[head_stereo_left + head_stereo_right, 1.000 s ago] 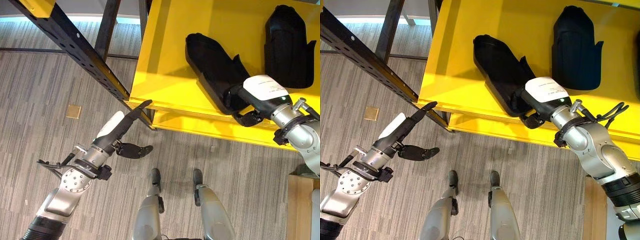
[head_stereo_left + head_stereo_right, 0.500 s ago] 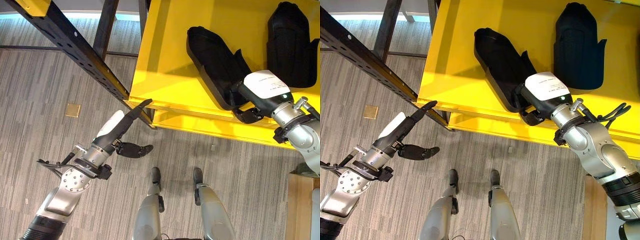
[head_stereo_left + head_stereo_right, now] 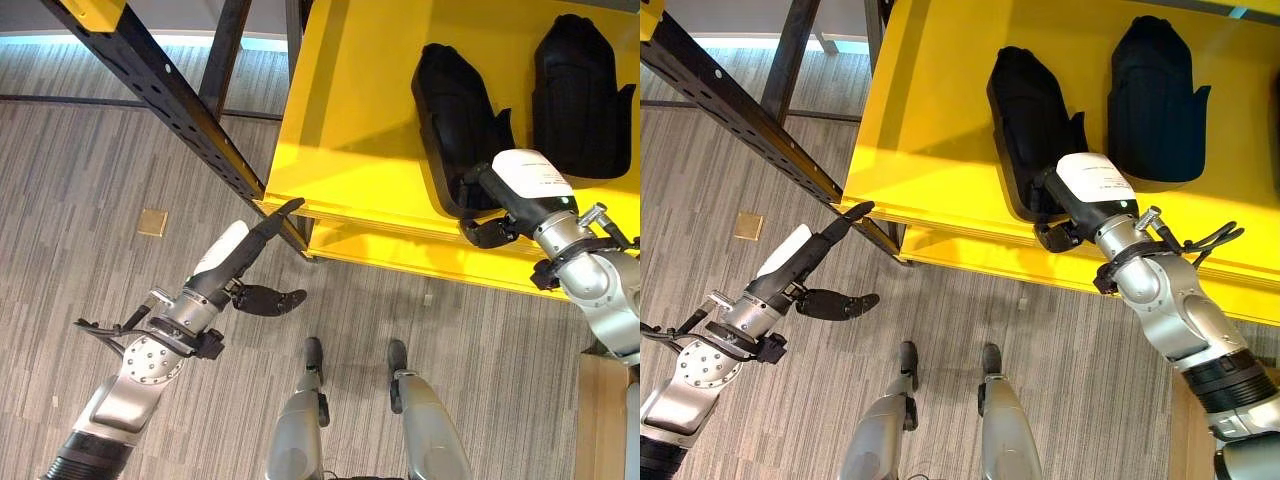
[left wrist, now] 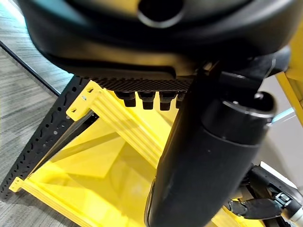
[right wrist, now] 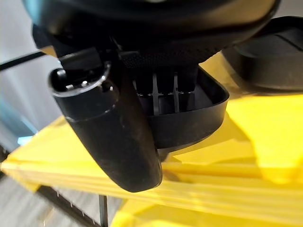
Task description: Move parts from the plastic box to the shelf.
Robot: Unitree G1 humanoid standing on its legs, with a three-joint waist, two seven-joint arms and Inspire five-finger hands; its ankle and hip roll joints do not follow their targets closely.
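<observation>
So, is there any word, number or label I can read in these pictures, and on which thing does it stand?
White cover on the right hand: faint lines of print, too small to read.
Black parts on the yellow shelf: no text visible.
Black perforated beam: no text visible.

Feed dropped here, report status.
Right hand shut on black part, on yellow shelf. Left hand open, idle. Second part alongside.

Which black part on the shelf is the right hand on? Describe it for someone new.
On the yellow shelf lie two black moulded parts side by side. It's the left part, its near end at the shelf's front edge in the right hand; the other part lies farther back, untouched.
</observation>
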